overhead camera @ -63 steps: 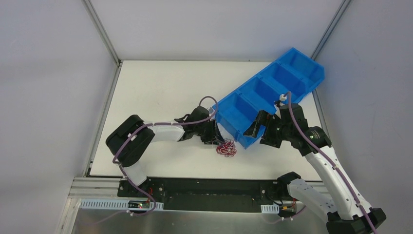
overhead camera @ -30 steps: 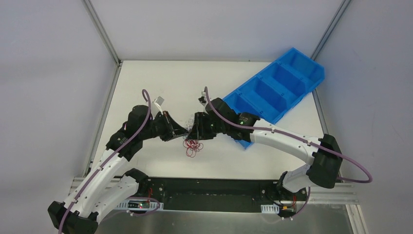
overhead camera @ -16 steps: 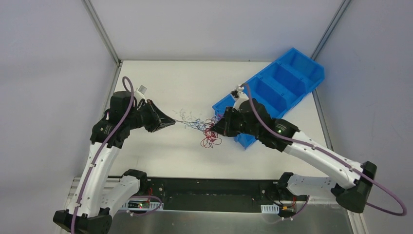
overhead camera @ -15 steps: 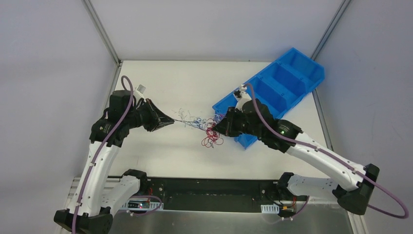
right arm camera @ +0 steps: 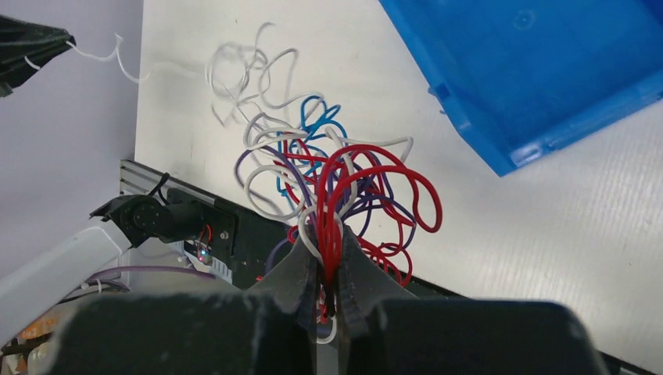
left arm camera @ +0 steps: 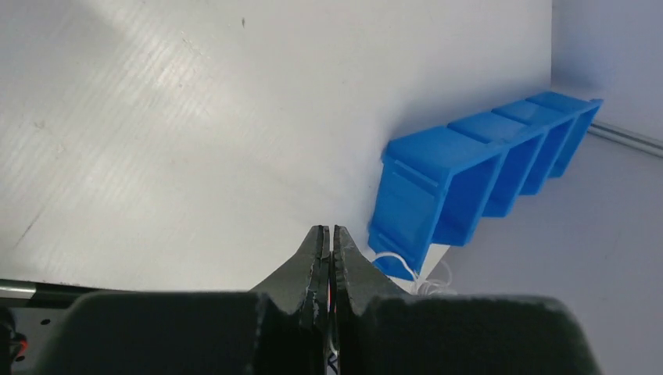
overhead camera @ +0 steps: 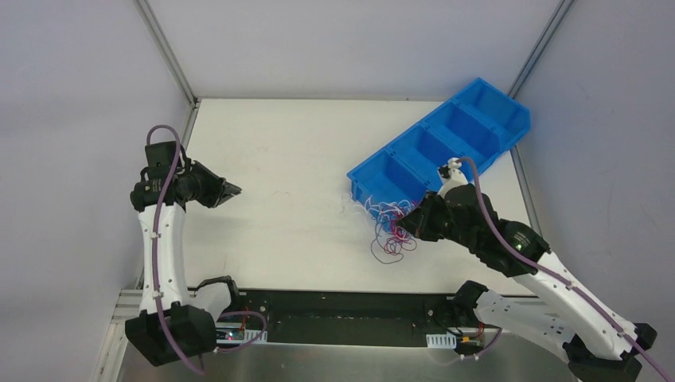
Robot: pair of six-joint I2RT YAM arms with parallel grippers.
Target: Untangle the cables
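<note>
Two hands: both have their fingers pressed together and sit well apart across the table (overhead camera: 294,151).
Left hand (overhead camera: 236,189): near the table's left edge, pinching a thin white strand (right arm camera: 117,66) that trails from its tip toward the bundle.
Right hand (overhead camera: 402,225): clamped on the cables (overhead camera: 388,235), just beside the near end of the blue bin (overhead camera: 446,143).
Cables: bunched red, white, blue and purple loops spilling from the right hand at the bin's corner; contact with the table cannot be told.
</note>
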